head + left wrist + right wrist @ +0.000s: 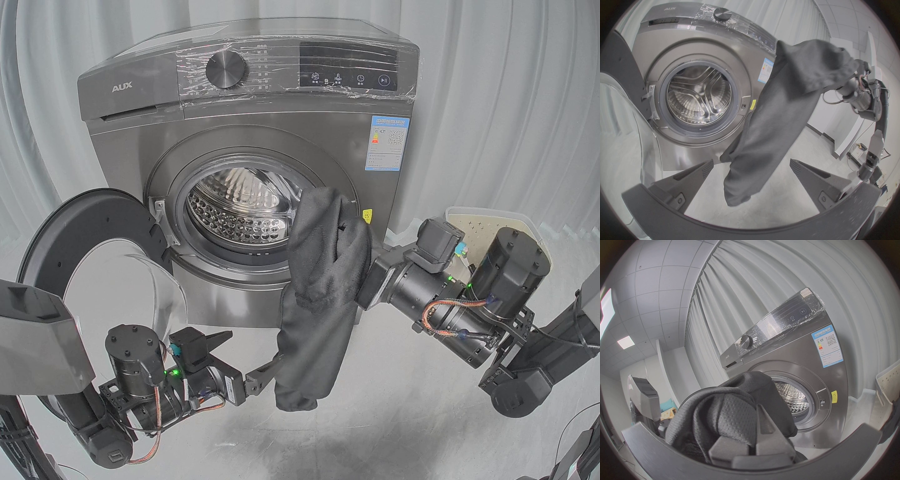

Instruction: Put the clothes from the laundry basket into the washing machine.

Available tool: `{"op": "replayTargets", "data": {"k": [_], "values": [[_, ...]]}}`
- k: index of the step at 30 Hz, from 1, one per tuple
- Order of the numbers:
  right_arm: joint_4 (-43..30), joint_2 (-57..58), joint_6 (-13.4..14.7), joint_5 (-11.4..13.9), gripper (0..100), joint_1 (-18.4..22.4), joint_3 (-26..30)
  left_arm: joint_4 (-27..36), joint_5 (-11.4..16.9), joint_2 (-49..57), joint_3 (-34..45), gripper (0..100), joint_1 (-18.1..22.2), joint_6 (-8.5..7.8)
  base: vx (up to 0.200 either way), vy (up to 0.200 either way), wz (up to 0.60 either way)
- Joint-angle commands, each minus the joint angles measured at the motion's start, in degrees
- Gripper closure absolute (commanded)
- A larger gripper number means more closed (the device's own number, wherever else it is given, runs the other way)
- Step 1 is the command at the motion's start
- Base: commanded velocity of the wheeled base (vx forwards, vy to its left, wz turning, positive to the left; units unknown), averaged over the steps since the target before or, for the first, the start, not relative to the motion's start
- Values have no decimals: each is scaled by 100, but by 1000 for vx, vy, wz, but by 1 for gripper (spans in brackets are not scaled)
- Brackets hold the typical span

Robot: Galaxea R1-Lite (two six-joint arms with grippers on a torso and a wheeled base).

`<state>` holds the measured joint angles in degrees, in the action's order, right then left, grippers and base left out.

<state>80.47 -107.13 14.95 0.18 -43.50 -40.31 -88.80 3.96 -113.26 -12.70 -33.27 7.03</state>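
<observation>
Laundry basket (pixel 486 226) mostly hidden behind rt arm (pixel 425 289); contents unclear.

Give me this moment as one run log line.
right pincer: shut on dark garment, held at washing machine opening | left pincer: open, beside garment's hanging end | door: open | garment not yet inside

1. The head camera looks forward and down from above, square onto the front of the washing machine (pixel 250 156).
2. The left wrist camera sits low, tilted up at the drum (pixel 698 93), fairly near.
3. The right wrist camera is pressed right up behind the black garment (pixel 725 415) and faces the machine from the right.
4. All three views share the drum mouth and the garment.
</observation>
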Motion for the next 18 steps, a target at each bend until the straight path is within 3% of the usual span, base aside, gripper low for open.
{"op": "replayTargets", "data": {"k": [1,6,12,18], "values": [[4,210,0,34,100,-106,120,3,-1,-574,-277,0,215,-9,0,0,0],[-5,219,0,34,100,-212,76,-6,26,-1022,-356,0,224,-132,0,0,0],[4,210,0,34,100,-238,59,-15,368,-1365,-338,0,172,-185,0,0,0],[4,210,8,34,100,-273,68,-24,325,-1787,-461,0,-13,-202,0,0,0]]}}
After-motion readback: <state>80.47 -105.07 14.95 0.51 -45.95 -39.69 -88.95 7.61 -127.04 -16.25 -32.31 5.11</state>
